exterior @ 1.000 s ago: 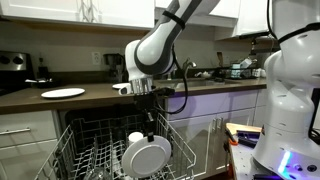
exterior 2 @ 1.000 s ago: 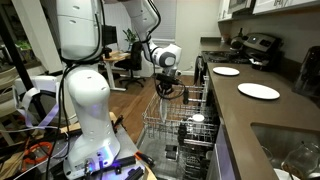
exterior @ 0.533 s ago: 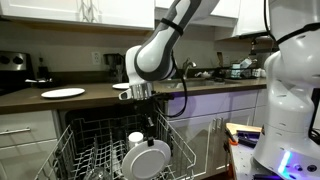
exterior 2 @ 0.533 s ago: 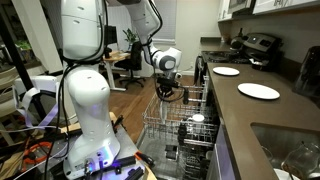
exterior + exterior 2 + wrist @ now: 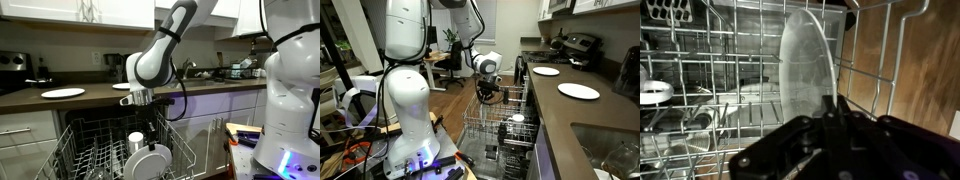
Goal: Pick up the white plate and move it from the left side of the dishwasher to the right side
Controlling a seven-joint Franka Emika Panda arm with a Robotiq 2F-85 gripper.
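– Close under the wrist, what are the fingers doing?
– They are pressed together on the rim of the white plate (image 5: pixel 805 70). The gripper (image 5: pixel 832 108) pinches it from above, and the plate stands upright on edge.
– Where does that put it in the dishwasher (image 5: pixel 95 130)?
– Down among the tines of the rack (image 5: pixel 730 60), toward the right side. The rack's side wall runs just right of the plate. In an exterior view the plate sits just beside the small white cup (image 5: pixel 136 139). Whether its lower edge touches the wires I cannot tell.
– What could go wrong?
– As I judge it, the rim is glossy and the pinch narrow, so the plate could swivel or slip. If the lower edge meets a tine tip instead of a gap, letting go could tip it onto the cup or the side wall.
– And farther back?
– Two flat plates (image 5: pixel 63 93) lie on the counter (image 5: pixel 30 100), well apart from all this.
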